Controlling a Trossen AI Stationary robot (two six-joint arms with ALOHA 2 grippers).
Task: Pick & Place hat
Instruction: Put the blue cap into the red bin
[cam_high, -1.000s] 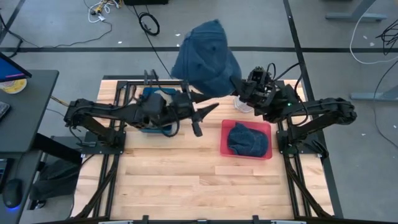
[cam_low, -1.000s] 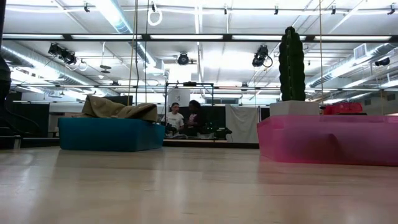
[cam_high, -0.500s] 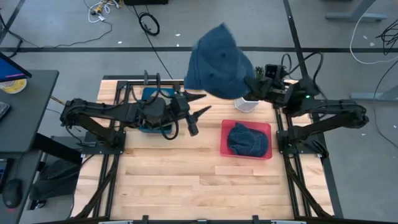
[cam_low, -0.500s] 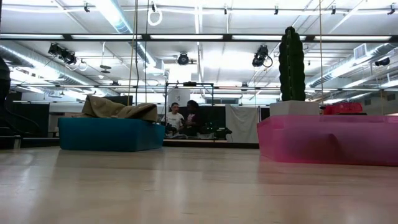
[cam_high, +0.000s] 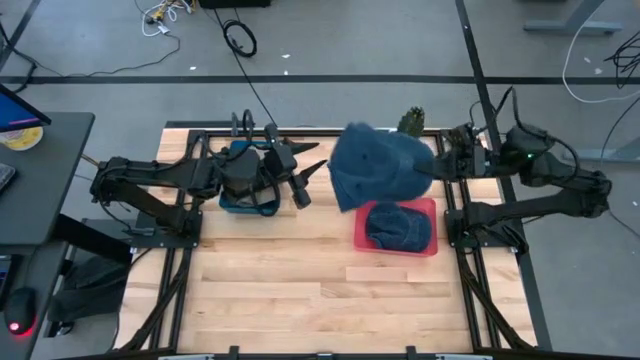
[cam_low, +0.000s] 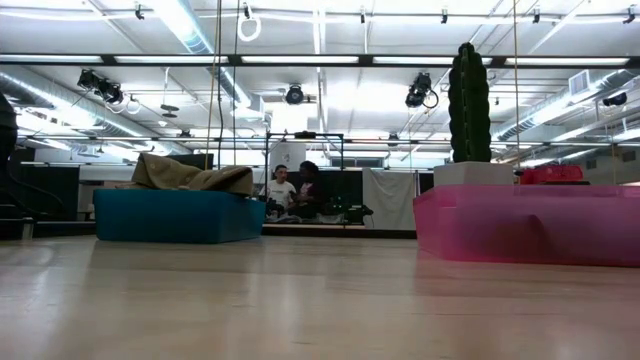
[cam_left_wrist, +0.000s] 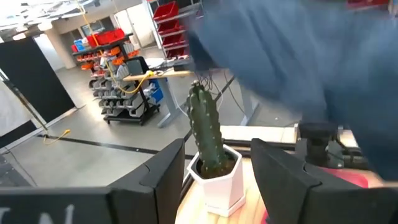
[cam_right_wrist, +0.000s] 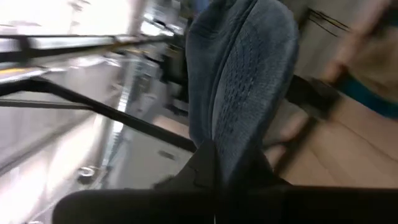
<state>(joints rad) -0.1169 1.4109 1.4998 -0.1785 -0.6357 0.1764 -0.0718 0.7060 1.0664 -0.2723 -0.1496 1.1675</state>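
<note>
A blue hat (cam_high: 378, 168) hangs in the air over the far-left corner of the pink tray (cam_high: 362, 238), with my right gripper (cam_high: 432, 165) shut on it. In the tray lies a second blue hat (cam_high: 398, 226). My left gripper (cam_high: 308, 178) stands open and empty, high above the table beside the blue bin (cam_high: 243, 196), and points toward the held hat. The low view shows a tan hat (cam_low: 190, 174) resting on top of the blue bin (cam_low: 178, 218); neither gripper appears there. My right gripper pinches the blue hat's edge (cam_right_wrist: 231, 144) between its two fingers, coming level from the table's right side. The hat is lifted clear and reaches out past the fingertips toward the table's left, its crown (cam_high: 365, 165) above the tray's corner.
A cactus (cam_low: 470, 90) in a white pot (cam_left_wrist: 214, 186) stands at the far edge behind the pink tray (cam_low: 530, 225). Bare wooden table (cam_high: 300, 290) lies toward the near edge. Two people sit far off in the room beyond.
My right gripper has drawn back toward the table's right edge and tipped toward level. The blue hat has swung with it, from beyond the far edge to over the pink tray's far-left corner. My left gripper has pulled back a little toward the left.
</note>
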